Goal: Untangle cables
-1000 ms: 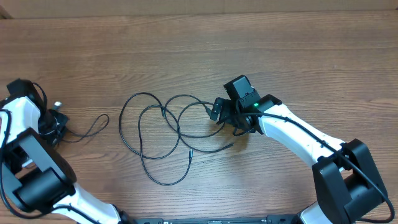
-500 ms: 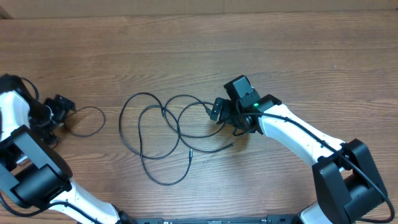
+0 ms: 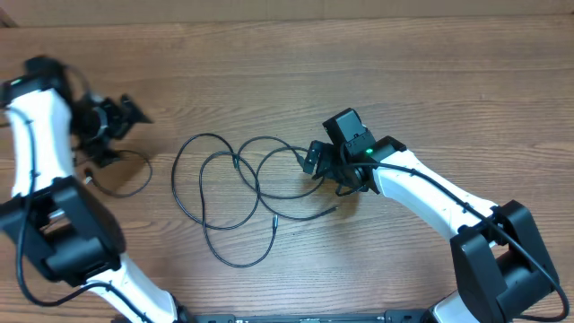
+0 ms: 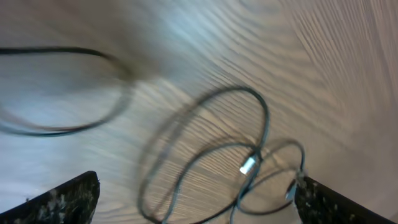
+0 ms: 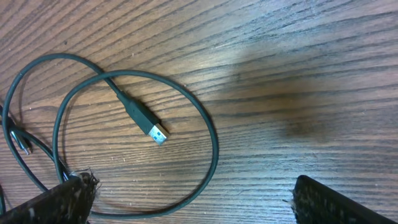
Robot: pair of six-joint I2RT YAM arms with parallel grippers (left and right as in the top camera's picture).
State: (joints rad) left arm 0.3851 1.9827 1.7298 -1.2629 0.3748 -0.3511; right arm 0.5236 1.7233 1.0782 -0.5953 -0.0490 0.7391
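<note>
Shows the left claw (image 3: 133,113) newly opened and lifted clear of one cable loop (image 3: 149,170) lying apart at the counter's (image 3: 269,63) left, the right claw (image 3: 314,160) gaping unmoved beside the central tangled cables (image 3: 274,219), suggesting one strand freed.

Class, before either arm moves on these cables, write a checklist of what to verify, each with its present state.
1. Left gripper open and empty: ok.
2. Right gripper open and empty: ok.
3. Small loop lies apart from the bundle: ok.
4. Bundle free of crossings: not ok, its loops overlap.
5. Plug in clear sight in the right wrist view: ok.
6. Left wrist view sharp: not ok, blurred.
</note>
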